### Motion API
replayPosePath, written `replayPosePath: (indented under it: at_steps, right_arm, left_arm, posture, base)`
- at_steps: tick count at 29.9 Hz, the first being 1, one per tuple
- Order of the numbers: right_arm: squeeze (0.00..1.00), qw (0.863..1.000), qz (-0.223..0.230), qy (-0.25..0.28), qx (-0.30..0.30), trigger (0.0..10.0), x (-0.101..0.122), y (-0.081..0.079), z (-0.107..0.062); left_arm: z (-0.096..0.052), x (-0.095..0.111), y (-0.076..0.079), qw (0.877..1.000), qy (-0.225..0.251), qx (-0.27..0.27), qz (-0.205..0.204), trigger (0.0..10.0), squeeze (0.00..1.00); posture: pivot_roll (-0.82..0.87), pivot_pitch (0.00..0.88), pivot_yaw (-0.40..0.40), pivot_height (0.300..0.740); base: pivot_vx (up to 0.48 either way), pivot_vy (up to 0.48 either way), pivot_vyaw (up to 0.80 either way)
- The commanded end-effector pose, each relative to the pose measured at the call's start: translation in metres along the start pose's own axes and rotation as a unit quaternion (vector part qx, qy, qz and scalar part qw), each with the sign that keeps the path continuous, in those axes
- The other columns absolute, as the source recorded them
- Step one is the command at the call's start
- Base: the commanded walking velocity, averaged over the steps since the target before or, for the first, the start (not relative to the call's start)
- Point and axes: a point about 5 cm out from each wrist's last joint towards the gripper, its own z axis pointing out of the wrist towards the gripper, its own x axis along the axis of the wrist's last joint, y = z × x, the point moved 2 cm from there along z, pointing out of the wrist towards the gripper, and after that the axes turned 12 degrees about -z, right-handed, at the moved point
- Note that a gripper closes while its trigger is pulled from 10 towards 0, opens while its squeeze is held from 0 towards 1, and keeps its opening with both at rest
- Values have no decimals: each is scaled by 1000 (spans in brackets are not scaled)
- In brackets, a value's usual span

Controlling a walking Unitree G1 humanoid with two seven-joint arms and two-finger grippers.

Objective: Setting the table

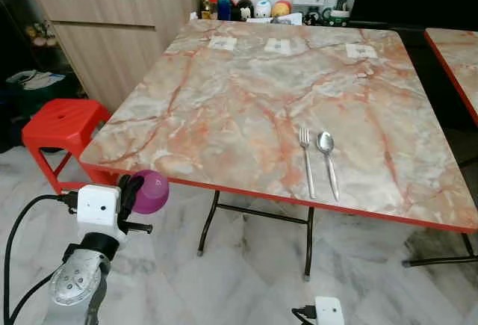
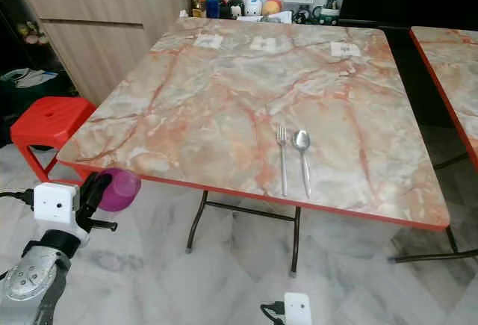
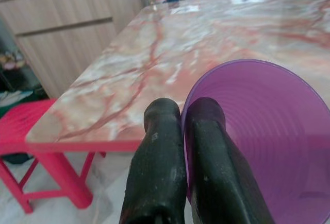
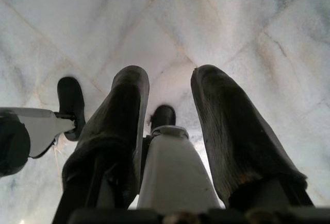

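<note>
One purple cup [image 3: 258,141] pinched in left claw [image 3: 183,126], beside table [image 1: 246,101] corner

Left gripper [image 1: 133,190] raised, jaws clamped; right gripper [image 4: 167,92] hangs, jaws parted

Red stool [image 1: 63,123] beside wooden cabinet [image 1: 112,26], marble floor [image 1: 246,280].

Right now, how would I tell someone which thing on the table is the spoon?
Find the marble-patterned table with the red edge. Near its front edge, toward the robot's right, two pieces of silver cutlery lie side by side. The spoon is the right-hand one, with a smooth oval bowl, while the fork beside it ends in tines.
</note>
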Motion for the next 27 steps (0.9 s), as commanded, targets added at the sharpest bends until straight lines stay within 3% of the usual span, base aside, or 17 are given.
replayPosePath:
  at_steps: [1, 27]
  right_arm:
    - [0, 1000, 1, -13, -3, 10000, -9, 3, -1]
    - [0, 1000, 0, -14, -5, 10000, -8, 3, -1]
  left_arm:
    - [2, 2, 1, 1000, 5, 1, 1, 10000, 0]
    - [5, 4, -1, 1000, 10, 11, -7, 10000, 0]
  posture:
    - [95, 150, 8, 740]
    - [91, 156, 13, 740]
  base:
    - [0, -469, 0]
    - [0, -469, 0]
